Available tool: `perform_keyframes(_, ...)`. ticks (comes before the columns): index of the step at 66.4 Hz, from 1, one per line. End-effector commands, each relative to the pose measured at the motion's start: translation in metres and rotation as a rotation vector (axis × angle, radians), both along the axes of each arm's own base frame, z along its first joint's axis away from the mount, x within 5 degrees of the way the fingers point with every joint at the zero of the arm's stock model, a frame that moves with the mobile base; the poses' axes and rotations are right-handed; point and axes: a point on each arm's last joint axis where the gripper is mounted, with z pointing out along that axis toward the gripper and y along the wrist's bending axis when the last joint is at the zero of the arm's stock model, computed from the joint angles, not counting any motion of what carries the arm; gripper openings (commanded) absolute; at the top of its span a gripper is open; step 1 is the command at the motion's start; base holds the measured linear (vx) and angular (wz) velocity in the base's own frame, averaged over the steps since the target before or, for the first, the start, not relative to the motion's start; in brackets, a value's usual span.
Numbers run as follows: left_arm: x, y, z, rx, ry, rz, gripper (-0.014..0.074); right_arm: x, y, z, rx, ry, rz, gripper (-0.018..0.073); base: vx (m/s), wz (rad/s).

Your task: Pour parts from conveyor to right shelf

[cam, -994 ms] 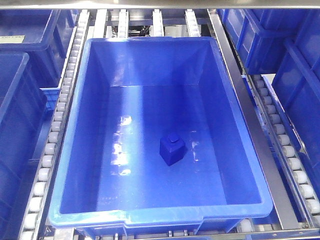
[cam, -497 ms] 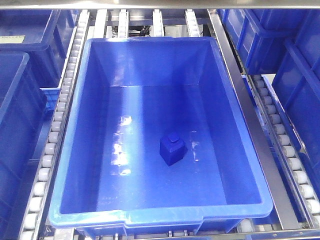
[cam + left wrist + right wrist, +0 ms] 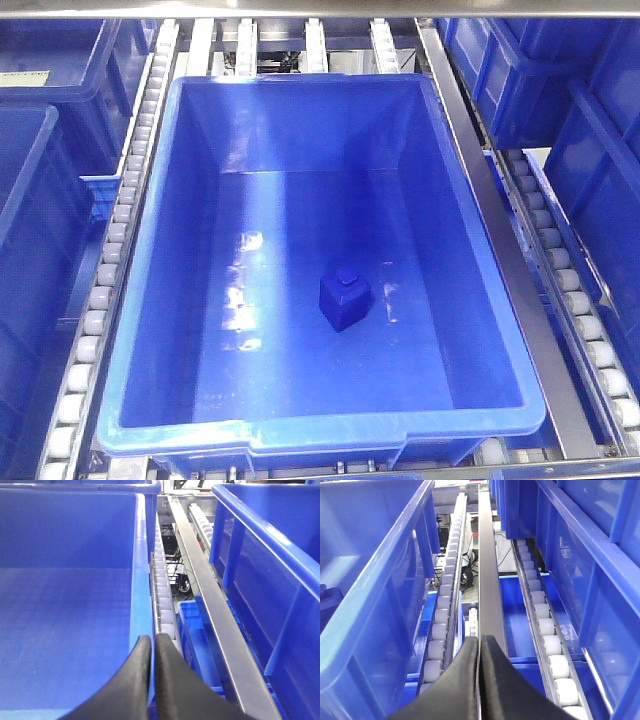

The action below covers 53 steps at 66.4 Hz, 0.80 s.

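Note:
The part, a small blue block with a round knob on top, stands upright on the floor of a large blue crate on the right shelf's roller lanes. A corner of the block shows in the right wrist view inside that crate. My left gripper is shut and empty, just above the right rim of a neighbouring crate. My right gripper is shut and empty, over a steel rail to the right of the crate. The conveyor is out of view. Neither gripper shows in the front view.
More blue crates stand on both sides. A steel rail and roller lanes run between them. Smaller blue bins sit on a lower level. Cables hang below, behind the rollers.

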Motion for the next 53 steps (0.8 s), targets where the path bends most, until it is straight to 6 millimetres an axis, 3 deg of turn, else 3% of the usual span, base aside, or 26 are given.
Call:
perform_keyframes(1,-0.0011,-0.0004,0.0138,-0.014,-0.104,-0.005,-0.0006,0.0002,-0.0008,0.0046,-0.01,-0.078,-0.01,-0.0009,0.0,0.0)
perform_keyframes(53,-0.0011,-0.0004,0.0138,-0.014,-0.104,-0.005,-0.0006,0.0002,-0.0008,0.0045,-0.01,-0.077,-0.009,-0.0009,0.0,0.0)
